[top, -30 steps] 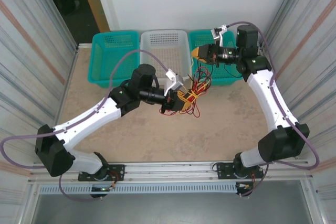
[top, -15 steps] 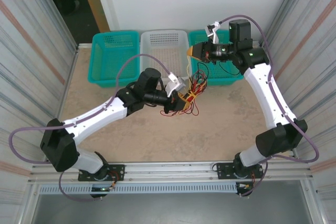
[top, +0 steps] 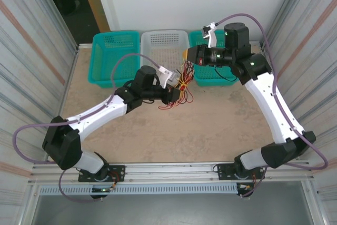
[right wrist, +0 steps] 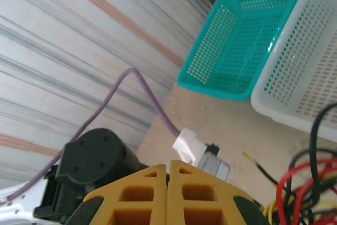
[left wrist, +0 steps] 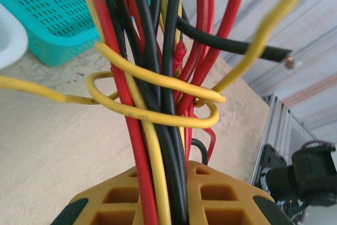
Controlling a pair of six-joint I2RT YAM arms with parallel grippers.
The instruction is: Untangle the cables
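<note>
Two arms meet above the beige bench (top: pixel 158 135): the left end effector (left wrist: pixel 164 183) clamps a knotted bundle of thin red, yellow and black cables (left wrist: pixel 158 104), its strands running straight out from its grip toward the right end effector (right wrist: pixel 168 177), pinched shut on a yellow strand, just beyond.

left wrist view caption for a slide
Left hand shut on thin red, yellow and black wires, one yellow strand looped round them

Robot test cell, lab-style.
Corrugated metal panels (top: pixel 31 51) enclose the tabletop (top: pixel 210 130); two robot arms (top: pixel 100 114) stand bolted to an aluminium rail (top: pixel 174 169).
</note>
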